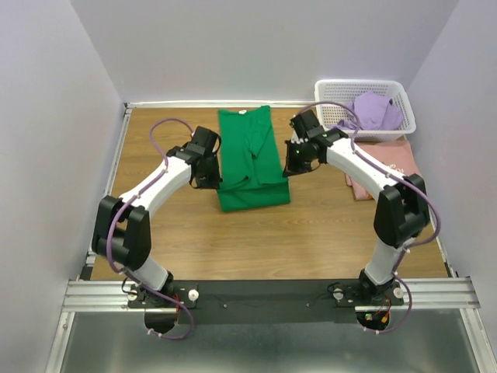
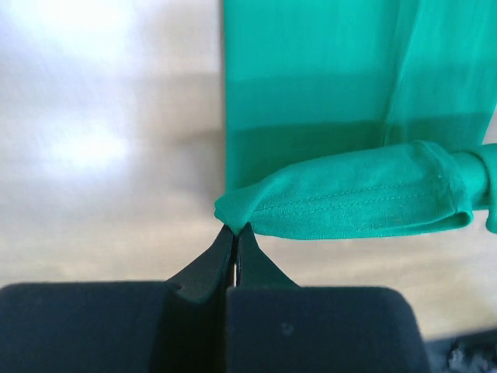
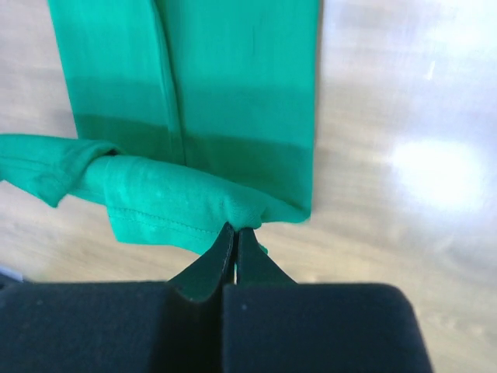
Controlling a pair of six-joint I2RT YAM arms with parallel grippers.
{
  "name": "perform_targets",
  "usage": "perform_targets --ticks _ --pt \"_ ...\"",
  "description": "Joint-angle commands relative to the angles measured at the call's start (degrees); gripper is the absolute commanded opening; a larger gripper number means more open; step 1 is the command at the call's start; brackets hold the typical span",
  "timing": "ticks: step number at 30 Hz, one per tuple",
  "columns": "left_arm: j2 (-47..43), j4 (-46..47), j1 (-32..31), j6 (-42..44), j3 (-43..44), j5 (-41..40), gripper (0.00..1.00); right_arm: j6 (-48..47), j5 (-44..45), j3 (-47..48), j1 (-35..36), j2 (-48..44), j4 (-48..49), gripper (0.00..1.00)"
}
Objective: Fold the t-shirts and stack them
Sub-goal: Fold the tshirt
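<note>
Pinching hem corners of plain bright green cotton t-shirt [image 1: 250,159], table centre toward 12 o'clock, with left gripper [image 2: 235,231] and right gripper [image 3: 237,231] clamped tight. Seemingly thin bite; could slip mid-fold, skewing crease.

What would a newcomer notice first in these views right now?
The bright green cotton t-shirt lying lengthwise mid-table, its near hem pinched at both corners by the left gripper and right gripper, jaws shut. Next, the white plastic lattice basket at the far right corner holding a lavender-purple t-shirt, with a dusty pink t-shirt on the wooden table just in front.
</note>
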Motion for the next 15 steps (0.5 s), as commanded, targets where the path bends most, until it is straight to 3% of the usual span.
perform_targets --ticks 1,7,15 --pt "5.3 2.8 2.7 5.6 5.1 -4.0 0.00 -4.0 3.6 7.2 -1.2 5.2 -1.1 0.00" --pt "11.5 6.8 4.3 9.6 11.6 -6.9 0.00 -7.1 7.0 12.2 -1.7 12.2 -0.7 0.01" --pt "16.2 12.3 4.3 12.8 13.2 -7.6 0.00 -8.5 9.3 14.1 -2.0 15.9 1.0 0.00"
